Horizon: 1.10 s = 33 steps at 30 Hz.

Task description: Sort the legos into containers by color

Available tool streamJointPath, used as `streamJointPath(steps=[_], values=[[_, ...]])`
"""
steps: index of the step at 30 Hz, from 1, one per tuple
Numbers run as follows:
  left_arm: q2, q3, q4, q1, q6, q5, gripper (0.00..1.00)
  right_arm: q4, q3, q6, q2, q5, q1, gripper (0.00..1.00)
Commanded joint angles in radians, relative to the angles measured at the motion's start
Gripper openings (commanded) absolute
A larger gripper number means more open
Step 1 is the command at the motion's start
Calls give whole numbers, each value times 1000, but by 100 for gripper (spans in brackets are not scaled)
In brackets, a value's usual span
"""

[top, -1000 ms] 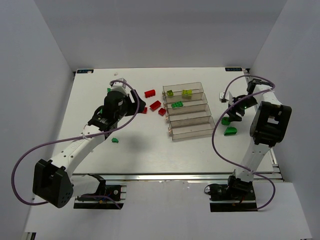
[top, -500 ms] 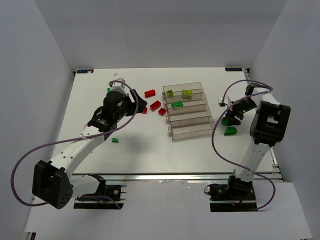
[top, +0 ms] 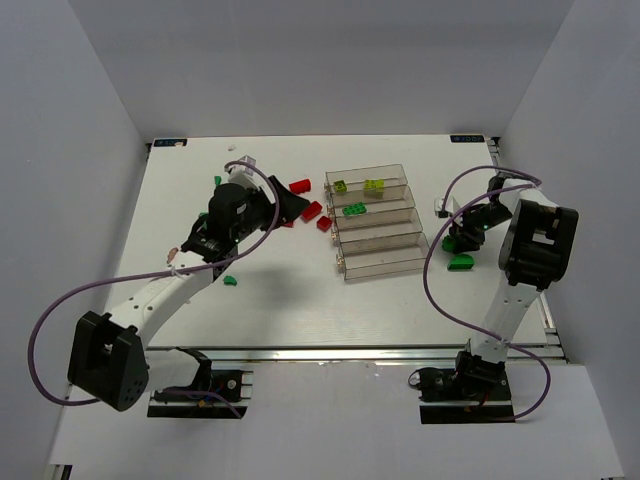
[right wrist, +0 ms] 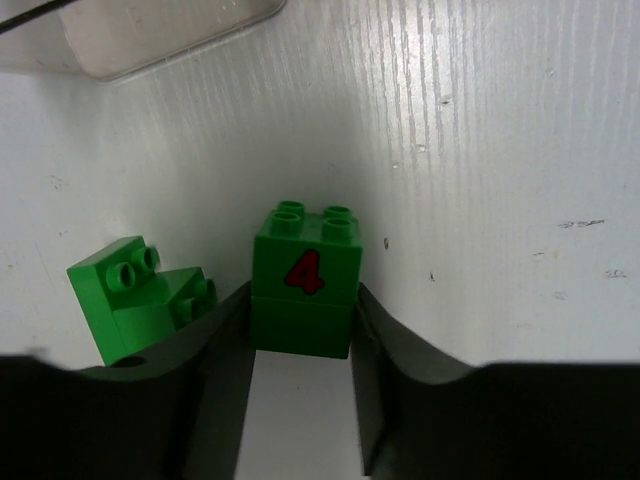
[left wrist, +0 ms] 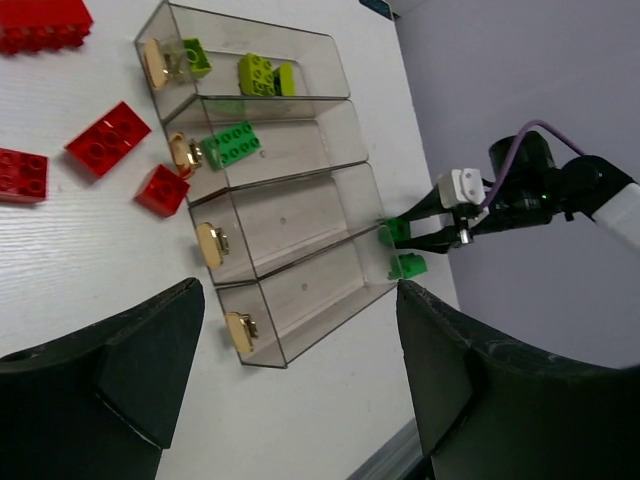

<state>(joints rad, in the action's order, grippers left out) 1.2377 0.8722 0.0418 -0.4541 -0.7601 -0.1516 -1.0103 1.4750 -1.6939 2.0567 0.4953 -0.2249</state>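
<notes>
Four clear containers [top: 385, 260] lie in a slanted row mid-table. The top one holds two yellow-green legos [top: 374, 185], the second a green lego [top: 354, 209]; the two lower ones [left wrist: 290, 250] look empty. To their right, my right gripper [right wrist: 302, 310] is shut on a green lego marked 4 [right wrist: 306, 270], which stands on the table with a finger against each side. A second green lego [right wrist: 135, 295] lies beside it. My left gripper [left wrist: 300, 300] hangs open above the table left of the containers, near the red legos [top: 311, 210], holding nothing.
Red legos [left wrist: 108, 138] lie scattered left of the containers, and a small green lego [top: 230, 281] sits near the left arm. White walls enclose the table.
The right gripper came down and forward onto the green lego marked 4 and its jaws narrowed onto it. The left gripper swung right, towards the red legos, staying open.
</notes>
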Motion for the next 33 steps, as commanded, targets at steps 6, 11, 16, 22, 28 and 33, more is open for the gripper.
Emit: streamJointPath(steps=[6,11,16,22,28,33], values=[[84,22,139,3,-139,-219,90,-27,-13,29,-47,38,-7,16],[153,34,213,-11,-188,-292,91,-59,31,92,-184,176,-2,6],[230,66,286,-38,-222,-361,91,-129,102,284,-276,382,51,0],[353,162,345,-64,-246,-427,91,75,-51,604,-464,529,269,0],[427,226,385,-83,-280,-470,91,335,-156,859,-589,500,476,0],[437,228,392,-107,-286,-477,90,343,-128,878,-558,431,578,0]])
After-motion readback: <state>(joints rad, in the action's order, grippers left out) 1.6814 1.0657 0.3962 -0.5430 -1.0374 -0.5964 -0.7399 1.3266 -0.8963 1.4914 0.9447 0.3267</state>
